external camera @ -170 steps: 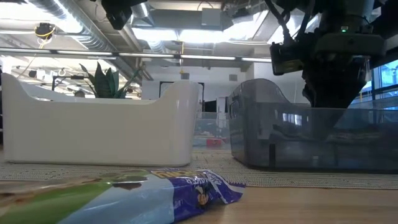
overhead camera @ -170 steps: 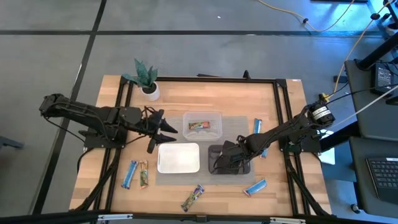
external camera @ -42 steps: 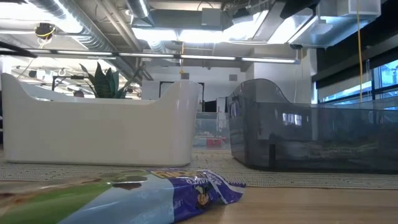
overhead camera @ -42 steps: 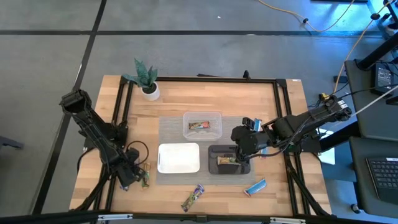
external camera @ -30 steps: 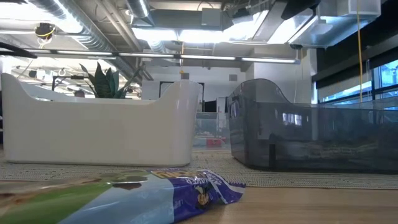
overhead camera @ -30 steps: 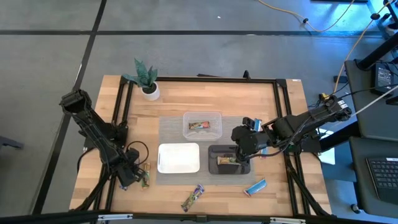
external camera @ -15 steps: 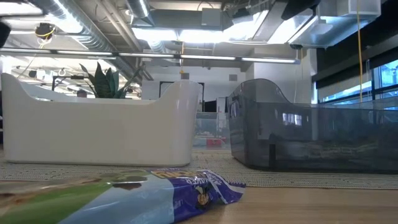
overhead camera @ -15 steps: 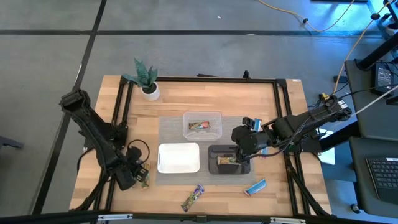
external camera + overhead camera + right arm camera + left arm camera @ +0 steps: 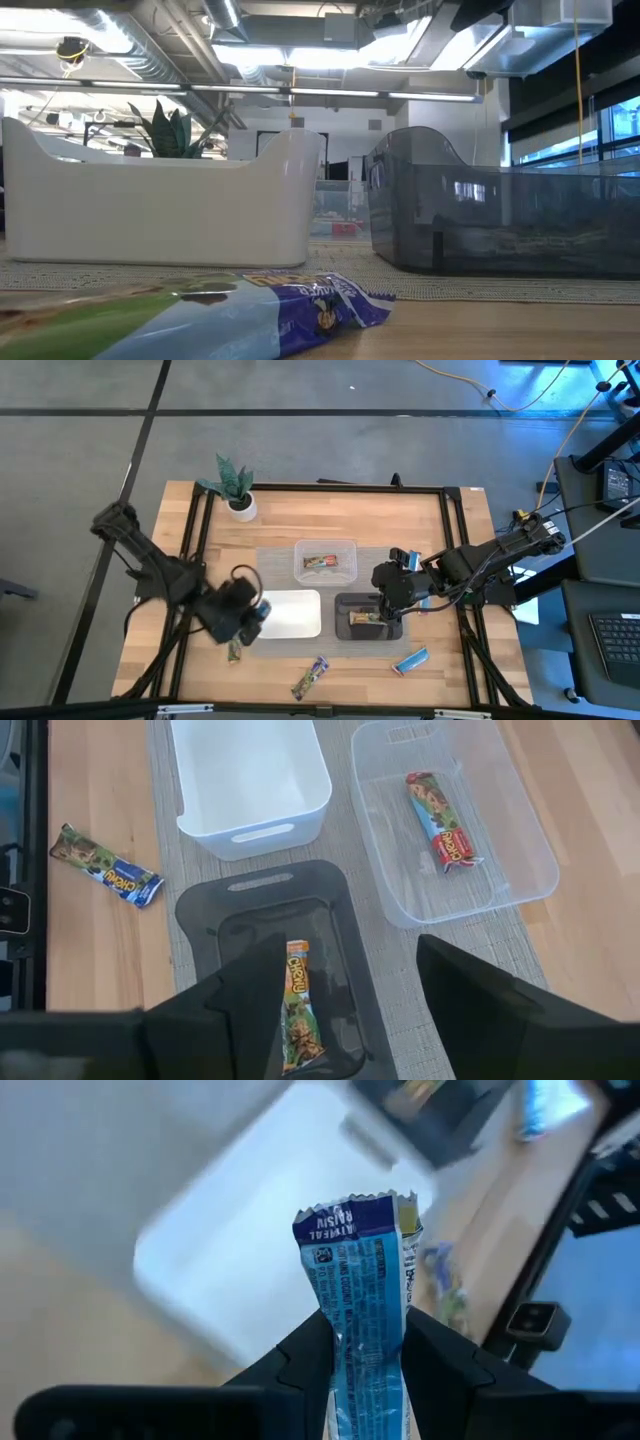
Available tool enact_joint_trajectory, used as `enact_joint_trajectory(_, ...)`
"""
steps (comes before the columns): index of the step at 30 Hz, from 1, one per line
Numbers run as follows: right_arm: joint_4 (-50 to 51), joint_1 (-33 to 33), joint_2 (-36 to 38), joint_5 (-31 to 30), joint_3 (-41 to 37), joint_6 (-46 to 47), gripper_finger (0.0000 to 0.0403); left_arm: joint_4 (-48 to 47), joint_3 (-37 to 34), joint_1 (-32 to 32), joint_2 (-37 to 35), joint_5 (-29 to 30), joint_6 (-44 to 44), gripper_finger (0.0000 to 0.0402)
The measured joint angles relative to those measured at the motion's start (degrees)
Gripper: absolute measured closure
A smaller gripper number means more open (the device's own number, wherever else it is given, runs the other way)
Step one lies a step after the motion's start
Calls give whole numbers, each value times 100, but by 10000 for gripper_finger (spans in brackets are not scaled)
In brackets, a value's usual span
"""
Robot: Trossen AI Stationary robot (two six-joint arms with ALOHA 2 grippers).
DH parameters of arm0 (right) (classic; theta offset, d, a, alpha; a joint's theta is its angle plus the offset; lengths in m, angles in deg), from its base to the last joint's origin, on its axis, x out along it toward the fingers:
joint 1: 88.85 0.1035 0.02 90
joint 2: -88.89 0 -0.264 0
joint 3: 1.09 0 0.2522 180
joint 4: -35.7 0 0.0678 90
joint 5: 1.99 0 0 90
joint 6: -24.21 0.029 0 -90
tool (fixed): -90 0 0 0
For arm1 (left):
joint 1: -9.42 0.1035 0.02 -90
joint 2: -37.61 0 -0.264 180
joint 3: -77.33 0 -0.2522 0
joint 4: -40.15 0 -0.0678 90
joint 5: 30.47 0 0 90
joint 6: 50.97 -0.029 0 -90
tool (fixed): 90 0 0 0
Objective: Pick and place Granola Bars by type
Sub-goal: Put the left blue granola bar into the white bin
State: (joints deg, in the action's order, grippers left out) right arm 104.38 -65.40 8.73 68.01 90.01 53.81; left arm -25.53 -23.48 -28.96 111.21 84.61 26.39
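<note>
My left gripper (image 9: 252,610) is shut on a blue-wrapped granola bar (image 9: 358,1270) by the left edge of the white tray (image 9: 290,615). My right gripper (image 9: 385,588) is open and empty above the black tray (image 9: 368,618), which holds a green-brown bar (image 9: 299,1010). The clear tray (image 9: 325,560) holds a red-brown bar (image 9: 443,807). On the table lie a brown-green bar (image 9: 235,651), a green-purple bar (image 9: 310,678) and a blue bar (image 9: 411,660). Another blue bar (image 9: 415,564) lies partly under the right arm. My left gripper pinches the blue bar between its two fingers at its lower part (image 9: 366,1342). The bar runs on past the fingertips along the fingers, its crimped purple end (image 9: 348,1220) farthest out. It is lifted clear of the table, in front of the white tray.
A potted plant (image 9: 236,488) stands at the table's far left. The three trays sit on a grey mat (image 9: 275,565) at mid-table. A black frame rail (image 9: 190,560) runs along each table side. In the low view the green-purple bar (image 9: 200,320) lies close in front.
My left gripper has risen from the table's near left and swung toward the right, toward the white tray, taking the blue bar with it. The bar is lifted clear of the table. The brown-green bar stays on the table.
</note>
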Motion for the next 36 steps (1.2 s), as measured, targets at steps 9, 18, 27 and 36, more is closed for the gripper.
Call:
enact_joint_trajectory(9, -1, 0, 0, 1, 0, 236, 175, 112, 603, 1545, 888, -1052, -3129, 302)
enact_joint_trajectory(18, -23, -1, 0, 3, 0, 332, 175, 519, 675, 2201, 2267, -1812, -4454, 302)
enact_joint_trajectory(27, -31, -2, 0, 5, 0, 334, 175, 858, 675, 2355, 3150, -2172, -4865, 302)
enact_joint_trajectory(36, -25, -2, 0, 10, 0, 394, 175, 858, 675, 2355, 3435, -2358, -4844, 302)
